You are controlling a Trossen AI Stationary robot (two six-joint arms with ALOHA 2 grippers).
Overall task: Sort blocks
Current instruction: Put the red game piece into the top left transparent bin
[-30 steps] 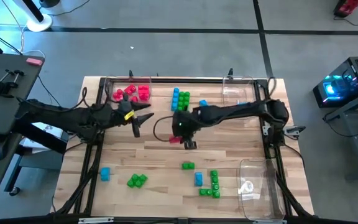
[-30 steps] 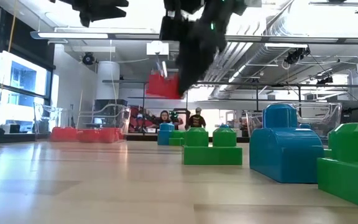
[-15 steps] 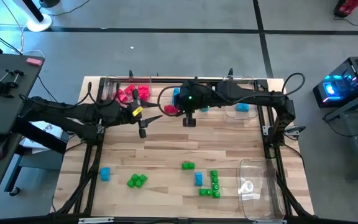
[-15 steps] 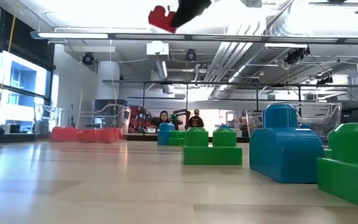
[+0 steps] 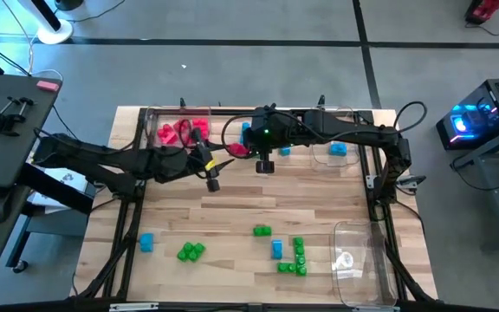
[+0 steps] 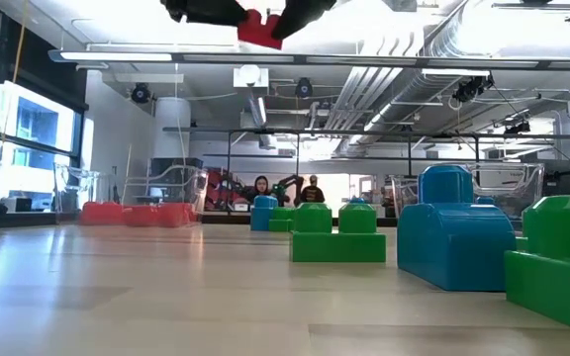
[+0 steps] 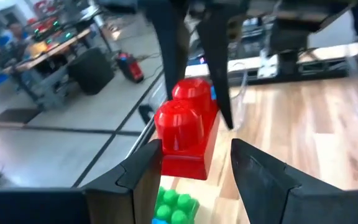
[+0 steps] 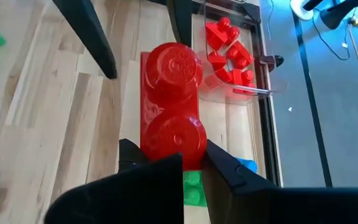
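My right gripper (image 5: 248, 152) is shut on a red two-stud brick (image 5: 238, 150), high above the far middle of the table. The brick shows at the top of the low view (image 6: 258, 28). My left gripper (image 7: 194, 162) is open, with a finger on each side of the brick's free end (image 7: 182, 134); I cannot tell whether it touches. Loose blocks lie near the front: a blue one (image 5: 146, 242), green ones (image 5: 191, 251) (image 5: 262, 230), and a blue one (image 5: 276, 249) beside a green bar (image 5: 298, 258). My right gripper pinches the red brick between its two fingers at one end, by the stud nearest the wrist (image 8: 169, 140). The fingers come at a slant from the table's right. The other end (image 8: 171, 65) sticks out past the fingertips. The brick is lifted clear of the table.
A clear tray (image 5: 150, 130) at the far left holds several red bricks. Blue and green bricks (image 5: 251, 135) sit at the far middle. A clear tray (image 5: 323, 130) at the far right holds a blue brick. Another clear tray (image 5: 353, 260) lies at the near right.
My right gripper has carried the red brick up and toward the table's far edge, then held still. My left gripper has moved toward the table's right edge, bringing its open fingers around the brick's free end.
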